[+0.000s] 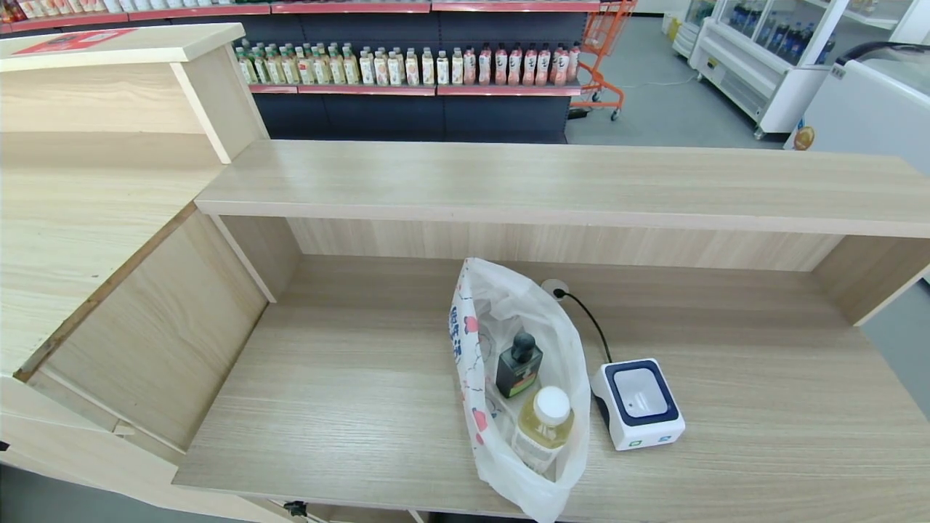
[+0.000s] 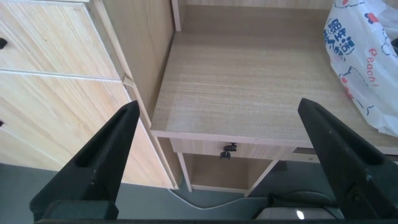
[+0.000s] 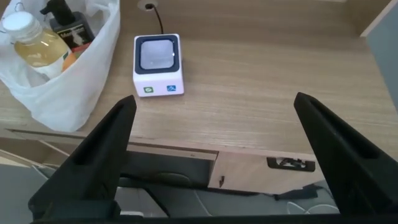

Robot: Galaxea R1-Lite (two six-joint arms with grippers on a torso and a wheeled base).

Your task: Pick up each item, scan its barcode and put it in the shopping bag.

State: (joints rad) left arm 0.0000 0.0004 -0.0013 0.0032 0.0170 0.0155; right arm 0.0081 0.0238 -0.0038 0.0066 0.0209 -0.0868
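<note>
— Your right gripper (image 3: 214,98): holding anything?
— Nothing. Its fingers are spread wide, as are your left gripper's (image 2: 219,104), both off the front edge of the pale wooden counter (image 1: 349,407).
— And the items?
— The dark pump bottle (image 1: 519,367) and yellow white-capped bottle (image 1: 545,425) stand caps-up inside the white printed plastic shopping bag (image 1: 465,341), ahead between your arms. The white box scanner (image 1: 638,403) is just beside it, nearer your right.
</note>
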